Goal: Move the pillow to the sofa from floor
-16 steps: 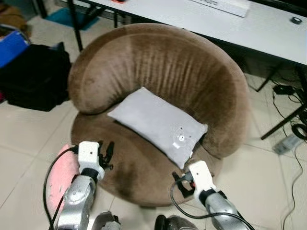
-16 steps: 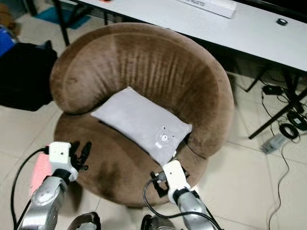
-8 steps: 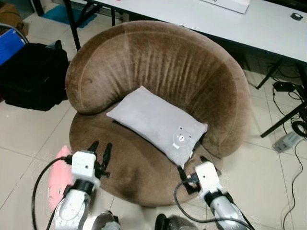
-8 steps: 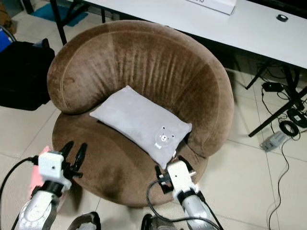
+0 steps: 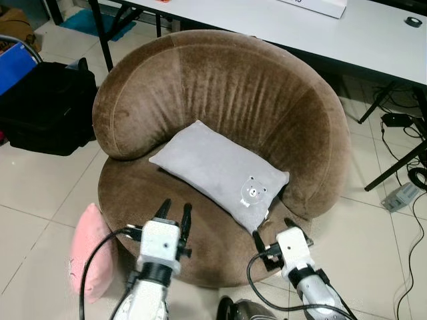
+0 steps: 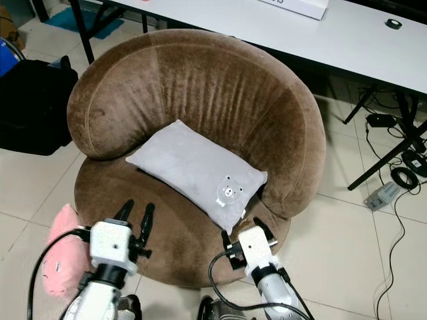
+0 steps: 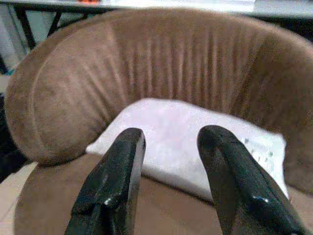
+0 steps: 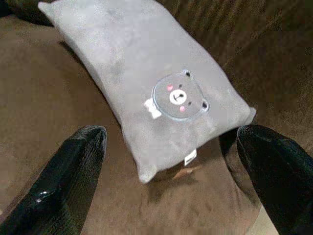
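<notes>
A grey pillow with a small bear print leans against the backrest on the seat of the round brown sofa. A pink pillow rests on the floor tiles against the sofa's front left side. My left gripper hovers open over the front of the seat, right of the pink pillow, holding nothing. In the left wrist view its fingers point at the grey pillow. My right gripper stands wide open at the seat's front edge, just short of the grey pillow's near corner.
A black bag and a blue box sit on the floor at the left. A white table runs behind the sofa. Cables and a power strip lie on the tiles at the right.
My left arm has swung right, from beside the pink pillow to over the front of the seat. The pink pillow now shows in full. The right gripper barely moved.
</notes>
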You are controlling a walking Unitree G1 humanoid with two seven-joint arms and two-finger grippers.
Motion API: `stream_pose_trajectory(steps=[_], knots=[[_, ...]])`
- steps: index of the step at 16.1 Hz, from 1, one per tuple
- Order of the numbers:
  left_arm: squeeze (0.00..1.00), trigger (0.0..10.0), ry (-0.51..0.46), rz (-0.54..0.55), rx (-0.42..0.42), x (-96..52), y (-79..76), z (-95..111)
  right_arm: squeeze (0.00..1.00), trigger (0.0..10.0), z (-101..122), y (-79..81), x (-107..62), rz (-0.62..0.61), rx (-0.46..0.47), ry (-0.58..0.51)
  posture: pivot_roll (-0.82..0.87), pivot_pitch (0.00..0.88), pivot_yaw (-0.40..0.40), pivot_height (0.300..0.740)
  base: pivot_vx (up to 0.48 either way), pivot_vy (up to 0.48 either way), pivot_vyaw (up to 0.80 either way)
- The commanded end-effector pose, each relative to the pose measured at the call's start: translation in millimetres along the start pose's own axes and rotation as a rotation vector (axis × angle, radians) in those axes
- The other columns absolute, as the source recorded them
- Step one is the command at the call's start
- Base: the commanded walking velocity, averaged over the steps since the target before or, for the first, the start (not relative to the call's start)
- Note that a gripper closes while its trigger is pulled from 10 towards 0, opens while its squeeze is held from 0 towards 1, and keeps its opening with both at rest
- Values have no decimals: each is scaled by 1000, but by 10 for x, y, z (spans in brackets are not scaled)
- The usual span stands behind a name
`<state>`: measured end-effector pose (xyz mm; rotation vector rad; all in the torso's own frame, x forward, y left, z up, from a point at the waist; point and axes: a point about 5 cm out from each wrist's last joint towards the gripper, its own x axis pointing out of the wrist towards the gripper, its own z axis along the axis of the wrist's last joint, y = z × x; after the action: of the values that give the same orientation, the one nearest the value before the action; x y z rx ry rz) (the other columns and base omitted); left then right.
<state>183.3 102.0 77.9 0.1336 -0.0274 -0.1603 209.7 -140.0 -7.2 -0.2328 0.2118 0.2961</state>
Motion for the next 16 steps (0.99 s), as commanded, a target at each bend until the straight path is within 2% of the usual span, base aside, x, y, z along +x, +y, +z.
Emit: stream_pose_trajectory(steps=[1,2,3,4,8,10,14,16], knots=[[0,10000,8,2,-62,3,-254,72,0,10000,-25,-16,-27,-11,-6,-1,88,148,-117,740,0,0,0],[0,10000,18,3,-65,-2,-137,26,0,10000,-21,-14,-23,-12,-7,-7,88,145,-120,740,0,0,0],[0,10000,25,8,-65,-1,94,-30,0,10000,-20,-15,-18,-12,-11,-11,88,145,-120,740,0,0,0],[0,10000,27,12,-66,3,158,-36,0,10000,-19,-14,-14,-13,-8,-12,88,145,-119,740,0,0,0],[0,10000,33,28,-52,16,204,-40,0,10000,-23,-14,-5,-12,-7,-6,88,146,-119,740,0,0,0],[0,10000,34,35,-72,24,218,-43,0,10000,-30,-19,-2,-13,-6,2,85,150,-121,740,0,0,0],[0,10000,43,61,-88,31,197,-35,0,10000,-46,-22,-14,-20,4,13,83,154,-124,740,0,0,0],[0,10000,43,66,-84,31,177,-25,0,10000,-53,-22,-25,-20,4,18,81,157,-126,740,-285,0,0]])
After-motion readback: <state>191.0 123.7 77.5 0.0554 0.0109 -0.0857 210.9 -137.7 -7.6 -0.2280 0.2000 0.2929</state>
